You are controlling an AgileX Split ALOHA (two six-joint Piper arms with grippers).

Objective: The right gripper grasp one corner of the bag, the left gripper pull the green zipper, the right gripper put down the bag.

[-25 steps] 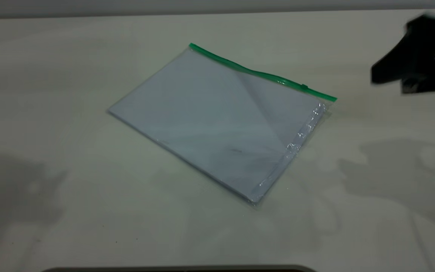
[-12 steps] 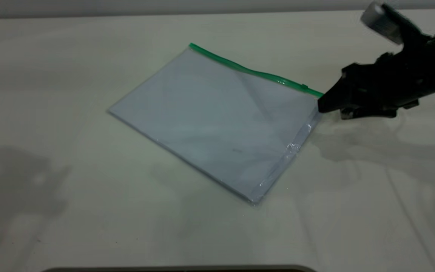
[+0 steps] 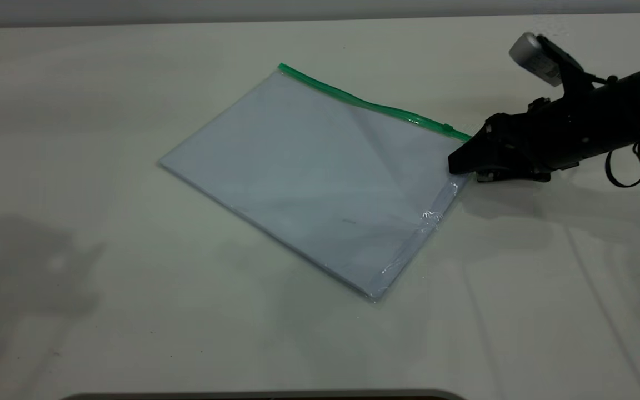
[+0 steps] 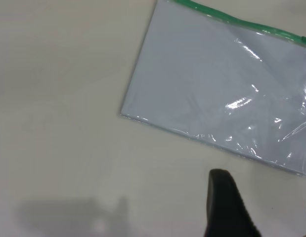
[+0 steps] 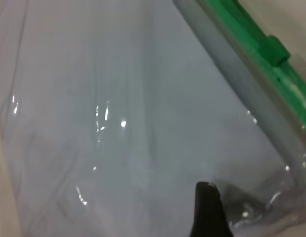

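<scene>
Cream-white table [image 3: 131, 311] carried the bag [image 3: 320, 178] flat near centre, green zipper [image 3: 375, 105] along its far edge. Right gripper [image 3: 459, 164] sat at the bag's zipper-end corner, jaws' state indeterminate. Left gripper [image 4: 227, 207] hovered apart, jaws part open

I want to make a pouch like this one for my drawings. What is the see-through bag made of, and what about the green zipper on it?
The bag looks like thin clear plastic film: glossy, with bright glints and crinkles along its edge. The pale sheets inside are probably paper. The green zipper seems to be firmer moulded plastic, smooth and bright, with a small slider tab. The right gripper sits at the bag's corner.
</scene>
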